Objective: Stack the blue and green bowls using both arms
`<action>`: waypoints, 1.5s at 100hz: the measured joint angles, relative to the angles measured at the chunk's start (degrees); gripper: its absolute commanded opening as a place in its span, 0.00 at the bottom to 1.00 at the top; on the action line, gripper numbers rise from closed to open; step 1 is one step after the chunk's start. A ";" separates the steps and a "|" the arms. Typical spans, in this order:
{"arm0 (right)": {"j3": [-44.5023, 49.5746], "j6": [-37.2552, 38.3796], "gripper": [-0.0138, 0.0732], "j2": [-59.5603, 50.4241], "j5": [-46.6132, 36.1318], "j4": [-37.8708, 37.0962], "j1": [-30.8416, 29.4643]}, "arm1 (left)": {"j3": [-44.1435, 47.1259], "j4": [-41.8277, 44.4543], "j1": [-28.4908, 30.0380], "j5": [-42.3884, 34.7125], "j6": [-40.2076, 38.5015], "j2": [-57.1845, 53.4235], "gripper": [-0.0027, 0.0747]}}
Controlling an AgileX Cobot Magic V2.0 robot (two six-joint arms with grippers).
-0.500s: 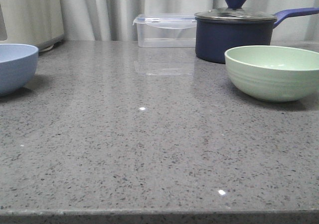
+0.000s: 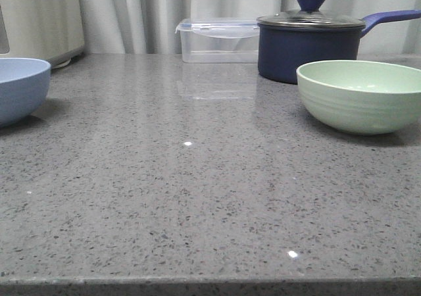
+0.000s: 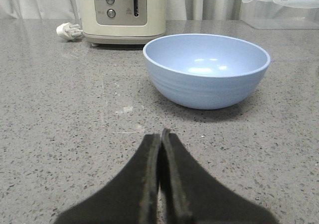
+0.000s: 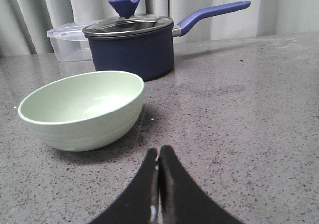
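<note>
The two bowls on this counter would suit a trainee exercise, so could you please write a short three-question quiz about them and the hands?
1. True or false: the blue bowl sits inside the green bowl.
2. What stands directly behind the green bowl? A) toaster B) lidded saucepan C) plug
3. Fill in: both the left hand and right hand have their fingers ____.

Key: 1 false, they sit apart at opposite sides of the counter. 2 B. 3 shut, holding nothing.
</note>
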 measured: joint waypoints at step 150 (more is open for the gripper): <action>-28.76 0.11 0.31 25.31 22.81 0.00 0.00 | -32.68 -0.10 0.00 17.11 0.00 22.44 0.03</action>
